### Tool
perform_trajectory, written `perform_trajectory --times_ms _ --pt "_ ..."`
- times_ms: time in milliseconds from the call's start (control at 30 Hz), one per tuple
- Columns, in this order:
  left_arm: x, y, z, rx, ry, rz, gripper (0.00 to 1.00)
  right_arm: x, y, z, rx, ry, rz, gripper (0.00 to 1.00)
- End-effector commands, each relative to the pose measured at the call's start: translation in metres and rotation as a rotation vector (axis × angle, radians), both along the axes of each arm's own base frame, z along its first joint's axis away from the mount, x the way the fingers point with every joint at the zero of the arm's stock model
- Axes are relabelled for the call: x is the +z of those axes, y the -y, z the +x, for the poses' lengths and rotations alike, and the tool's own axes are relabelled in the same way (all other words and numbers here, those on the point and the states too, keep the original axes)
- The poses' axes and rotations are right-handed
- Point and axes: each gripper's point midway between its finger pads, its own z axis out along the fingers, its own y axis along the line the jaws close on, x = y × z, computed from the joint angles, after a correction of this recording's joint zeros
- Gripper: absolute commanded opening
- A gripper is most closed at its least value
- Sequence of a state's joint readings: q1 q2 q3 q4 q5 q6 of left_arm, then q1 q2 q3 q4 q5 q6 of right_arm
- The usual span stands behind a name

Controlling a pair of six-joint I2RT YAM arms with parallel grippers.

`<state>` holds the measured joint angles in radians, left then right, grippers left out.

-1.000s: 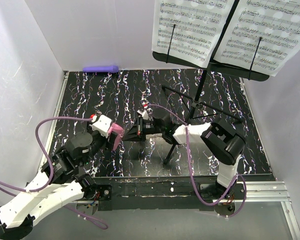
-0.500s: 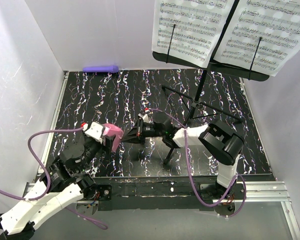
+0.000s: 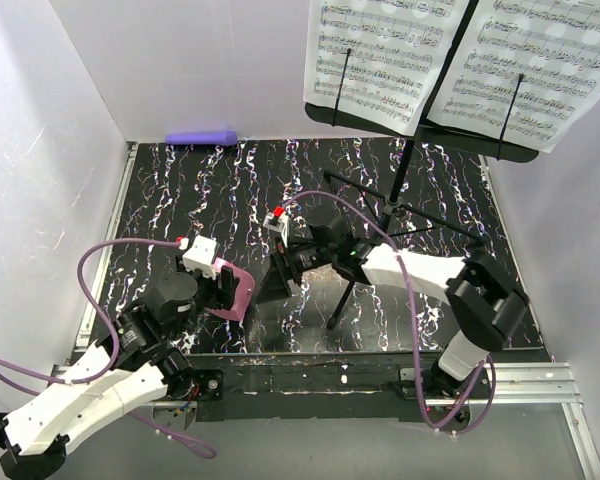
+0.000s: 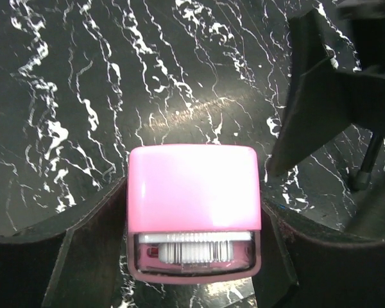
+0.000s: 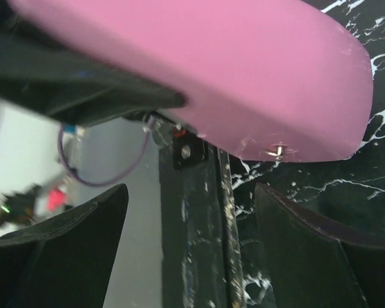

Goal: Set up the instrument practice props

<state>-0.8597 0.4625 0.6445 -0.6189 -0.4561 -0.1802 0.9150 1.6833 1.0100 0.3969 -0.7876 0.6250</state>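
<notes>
The pink metronome (image 3: 236, 292) hangs well above the dark marbled table, near its front edge, and my left gripper (image 3: 225, 285) is shut on it. In the left wrist view the metronome (image 4: 192, 192) fills the gap between both fingers (image 4: 83, 256). My right gripper (image 3: 275, 280) is open right beside it, touching nothing; in the right wrist view the metronome (image 5: 212, 77) sits above its spread fingers (image 5: 64, 244). The black music stand (image 3: 400, 180) stands at the back right. Two sheet-music pages (image 3: 385, 55) (image 3: 540, 60) rest on its desk.
A purple cylinder (image 3: 202, 137) lies against the back wall. The stand's tripod legs (image 3: 342, 300) spread over the table's right half, close under my right arm. White walls close the left, back and right sides. A metal rail (image 3: 520, 378) runs along the front.
My right gripper has opened, drawing back a little to the right. The left gripper has kept hold and brought the metronome lower, toward the front edge.
</notes>
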Motion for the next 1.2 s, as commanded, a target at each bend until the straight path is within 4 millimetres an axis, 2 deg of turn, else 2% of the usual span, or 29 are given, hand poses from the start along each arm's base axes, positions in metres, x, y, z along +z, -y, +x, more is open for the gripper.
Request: perform_trajectory --times_ms 0,267,367,433,667,1167 --pt "0.024 0.017 0.004 0.031 -0.012 -0.186 0.0 0.004 0.035 -0.018 0.226 0.399 0.012 0.87" --pt "0.001 0.028 0.01 0.079 -0.091 -0.23 0.0 -0.013 0.097 -0.057 0.506 0.587 -0.037 0.87" --pt "-0.008 0.034 0.015 0.104 -0.119 -0.231 0.0 -0.021 0.115 -0.062 0.552 0.676 -0.041 0.87" --pt "-0.011 0.038 0.019 0.111 -0.128 -0.233 0.0 -0.022 0.12 -0.061 0.556 0.729 -0.038 0.88" --pt "-0.022 0.048 0.029 0.137 -0.151 -0.226 0.0 -0.014 0.125 -0.054 0.537 0.753 -0.012 0.88" --pt "-0.052 0.056 0.039 0.23 -0.241 -0.206 0.0 -0.017 0.133 -0.049 0.505 0.777 0.016 0.89"
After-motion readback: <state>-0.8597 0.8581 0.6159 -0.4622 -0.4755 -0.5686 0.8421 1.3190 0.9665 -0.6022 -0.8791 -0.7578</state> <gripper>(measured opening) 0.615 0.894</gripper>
